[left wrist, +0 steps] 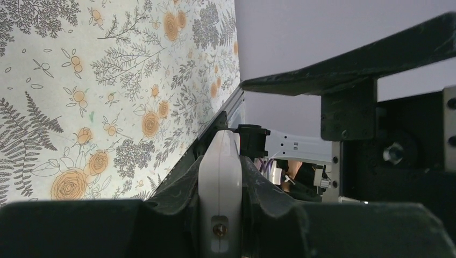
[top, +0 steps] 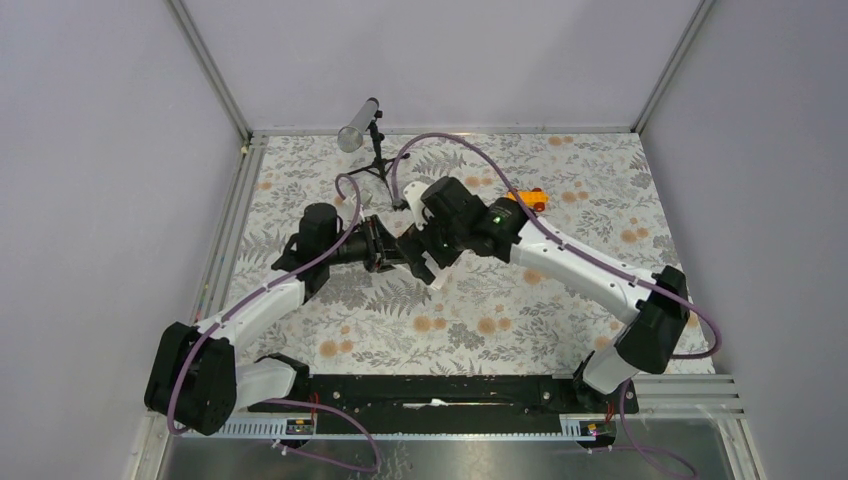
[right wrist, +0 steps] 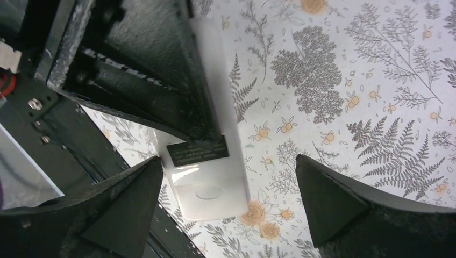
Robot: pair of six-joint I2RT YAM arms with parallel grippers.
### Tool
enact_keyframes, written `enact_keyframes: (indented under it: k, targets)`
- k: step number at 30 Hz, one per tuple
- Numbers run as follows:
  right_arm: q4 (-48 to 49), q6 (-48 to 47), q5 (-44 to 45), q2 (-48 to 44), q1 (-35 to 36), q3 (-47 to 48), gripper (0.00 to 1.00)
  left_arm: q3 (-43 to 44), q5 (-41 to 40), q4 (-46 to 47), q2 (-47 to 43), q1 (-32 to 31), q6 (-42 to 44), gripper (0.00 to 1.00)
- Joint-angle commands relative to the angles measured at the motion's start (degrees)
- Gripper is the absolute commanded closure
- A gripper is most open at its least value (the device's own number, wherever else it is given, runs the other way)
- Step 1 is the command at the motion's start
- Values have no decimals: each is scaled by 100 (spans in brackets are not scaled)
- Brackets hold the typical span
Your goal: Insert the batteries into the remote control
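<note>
No words or numbers clear enough to read. Dark label [right wrist: 197,153] by remote control [right wrist: 212,188]: print too blurry.

Slim white-backed plastic remote control [right wrist: 207,188] sits mid-table over the floral-print tablecloth [top: 560,330], clamped edgewise in the left gripper [left wrist: 219,183], which reaches in from its left. Right gripper [right wrist: 228,164] comes from the right, fingers spread either side of the remote's free end. Small orange toy car [top: 527,199] lies behind the right arm. Black mini tripod [top: 377,160] carrying a grey tube stands at the far edge, left of centre.
</note>
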Motion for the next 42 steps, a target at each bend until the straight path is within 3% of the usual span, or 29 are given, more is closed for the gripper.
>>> enact_keyframes:
  k: [1, 8, 13, 16, 19, 27, 31, 39, 42]
  targets:
    - [621, 677, -552, -648, -377, -20, 0, 332, 280, 314, -150, 141, -74, 100]
    - [2245, 2851, -698, -2125, -1386, -1395, 0, 290, 270, 883, -246, 423, -705, 100]
    - [2598, 4656, -878, -2467, -1489, -2041, 1, 341, 165, 1247, -349, 507, -1261, 100]
    - [3386, 5492, -1331, -2598, -1490, -2600, 0, 382, 60, 1335, -431, 542, -1537, 100]
    - [4156, 6017, -1472, -2673, -1490, -3055, 0, 361, -82, 1415, -502, 577, -1934, 100]
    - [4453, 6273, -1563, -2494, -1494, -3164, 1, 384, -213, 1673, -598, 592, -2437, 100]
    - [4732, 6516, -1782, -2340, -1494, -3247, 10, 307, -243, 1960, -650, 592, -2765, 100]
    - [5220, 6693, -1911, -2298, -1491, -3541, 46, 341, -320, 2210, -741, 592, -3161, 100]
    - [5378, 6774, -1968, -2254, -1487, -3594, 54, 340, -331, 2350, -741, 592, -3271, 100]
